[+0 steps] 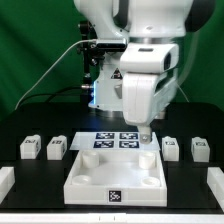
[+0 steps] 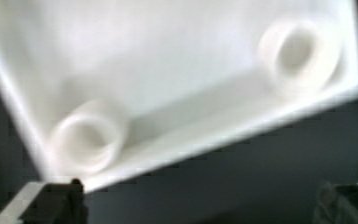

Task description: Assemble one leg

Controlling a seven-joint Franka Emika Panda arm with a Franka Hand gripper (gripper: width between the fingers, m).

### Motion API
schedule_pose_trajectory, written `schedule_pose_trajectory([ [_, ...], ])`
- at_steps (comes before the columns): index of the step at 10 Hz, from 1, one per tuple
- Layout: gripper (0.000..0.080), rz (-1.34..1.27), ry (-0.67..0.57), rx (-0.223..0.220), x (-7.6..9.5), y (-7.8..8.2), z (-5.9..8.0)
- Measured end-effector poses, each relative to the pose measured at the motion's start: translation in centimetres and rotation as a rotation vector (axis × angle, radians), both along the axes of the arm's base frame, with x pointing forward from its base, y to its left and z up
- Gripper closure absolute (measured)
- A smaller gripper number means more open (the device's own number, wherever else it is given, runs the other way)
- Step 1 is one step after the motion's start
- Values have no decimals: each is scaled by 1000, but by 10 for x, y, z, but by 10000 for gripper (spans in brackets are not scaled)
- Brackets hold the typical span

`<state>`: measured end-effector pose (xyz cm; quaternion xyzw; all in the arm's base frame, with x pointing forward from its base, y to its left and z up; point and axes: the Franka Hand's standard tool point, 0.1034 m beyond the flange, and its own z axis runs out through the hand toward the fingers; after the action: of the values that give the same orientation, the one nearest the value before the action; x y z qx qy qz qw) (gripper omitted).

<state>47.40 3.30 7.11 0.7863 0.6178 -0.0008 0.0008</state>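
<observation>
Four small white legs with tag marks stand in a row on the black table: two on the exterior view's left (image 1: 30,148) (image 1: 57,148) and two on its right (image 1: 170,148) (image 1: 199,149). The big white square tray (image 1: 78,172) lies in front of them. My gripper (image 1: 146,137) hangs over the tray's far right corner, apart from every leg. In the wrist view the gripper (image 2: 202,205) is open and empty, with dark fingers (image 2: 55,200) at both sides. The tray's surface (image 2: 176,70) with two round sockets (image 2: 87,137) (image 2: 300,55) fills that view. Part of a leg shows at the right edge there.
The marker board (image 1: 115,138) lies flat behind the tray, under the arm. White blocks sit at the table's left edge (image 1: 5,180) and right edge (image 1: 215,180). Black equipment with cables stands behind the arm (image 1: 95,70).
</observation>
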Motion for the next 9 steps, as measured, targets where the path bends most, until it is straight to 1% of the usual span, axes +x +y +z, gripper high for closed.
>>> schedule_pose_trajectory([
  [1, 150, 105, 0, 5, -18, -19, -16],
  [2, 150, 238, -2, 12, -29, -37, -34],
  [3, 150, 299, 18, 16, -33, -45, -47],
  [4, 150, 255, 28, 21, -33, -46, -56],
  [5, 150, 240, 35, 23, -33, -45, -60],
  [7, 150, 237, 34, 23, -33, -46, -60],
  [8, 277, 237, 36, 23, -33, -46, -60],
  [9, 277, 237, 36, 23, -33, -46, -61],
])
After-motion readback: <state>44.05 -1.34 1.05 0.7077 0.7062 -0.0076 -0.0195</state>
